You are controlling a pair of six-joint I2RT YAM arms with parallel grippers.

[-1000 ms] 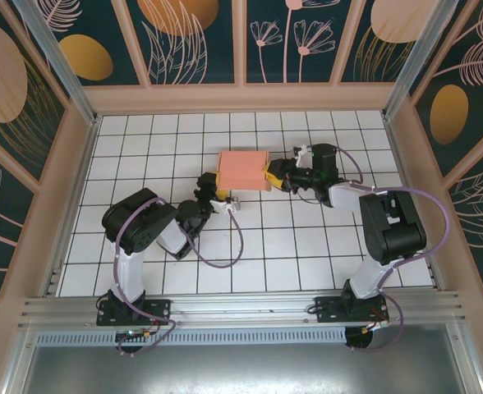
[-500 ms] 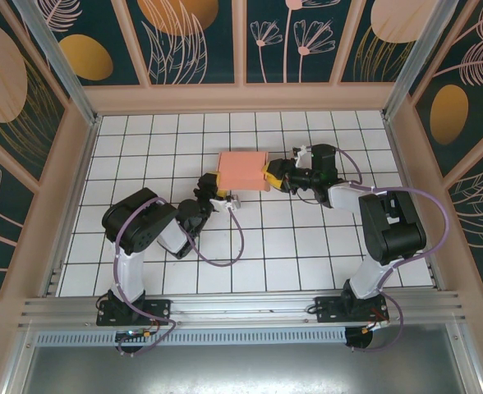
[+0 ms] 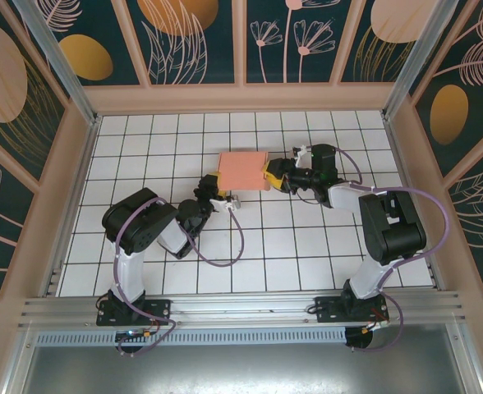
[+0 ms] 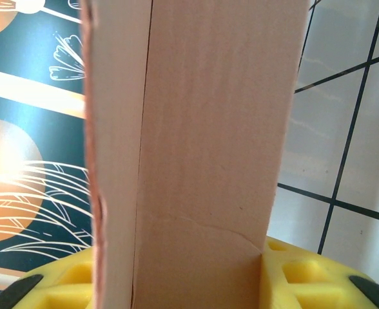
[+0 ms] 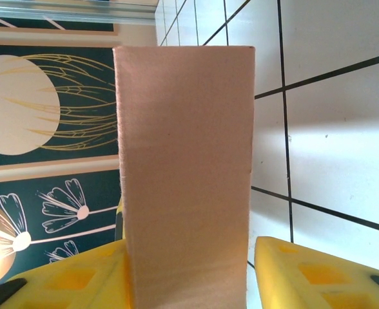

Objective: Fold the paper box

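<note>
The paper box (image 3: 241, 170) is a flat salmon-pink rectangle held above the white tiled floor a little behind the middle. My left gripper (image 3: 214, 188) is at its near-left corner. In the left wrist view the box (image 4: 209, 129) fills the space between the yellow fingers (image 4: 299, 277), both pressed against the card, so the gripper (image 4: 176, 286) is shut on it. My right gripper (image 3: 269, 175) is at the box's right edge. In the right wrist view the box (image 5: 186, 129) stands between the jaws of the gripper (image 5: 189, 273). It rests against the left finger, and a narrow gap separates it from the right finger (image 5: 305, 270).
White tiles with black grid lines (image 3: 291, 246) cover the floor. Pinkish frame walls with dark floral panels (image 3: 241, 94) close it in at the back and sides. A metal rail (image 3: 241, 308) with both arm bases runs along the near edge. Purple cables loop beside each arm.
The box is still in the same place above the tiles. Both arms stay where they were.
</note>
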